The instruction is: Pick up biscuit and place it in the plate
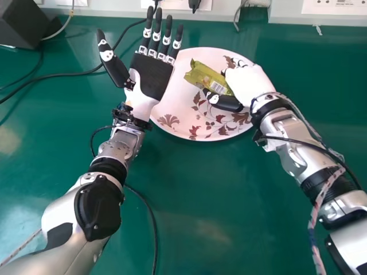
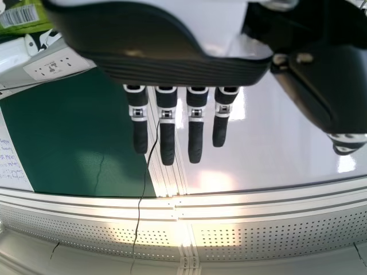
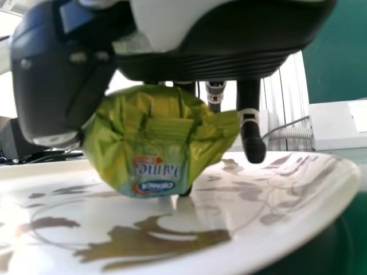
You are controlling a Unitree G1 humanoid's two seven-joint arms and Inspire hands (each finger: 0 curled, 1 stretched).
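Observation:
In the head view my right hand point(image 1: 248, 85) is over the right part of the plate point(image 1: 172, 123), its thumb and fingers round the green biscuit packet point(image 1: 205, 78). The right wrist view has the biscuit packet point(image 3: 163, 143) between the thumb and fingers of my right hand point(image 3: 223, 40), low over the flowered plate point(image 3: 275, 229); whether it touches the plate I cannot tell. My left hand point(image 1: 150, 77) is raised, fingers pointing up, over the plate's left edge, with fingers straight and thumb spread, holding nothing. The left wrist view has my left hand point(image 2: 166, 63) with straight fingers.
A dark box point(image 1: 23, 23) stands at the far left of the green table point(image 1: 189, 195). Black cables point(image 1: 51, 75) run across the table's left side and beside my left forearm. Wall sockets point(image 1: 335, 7) line the far edge.

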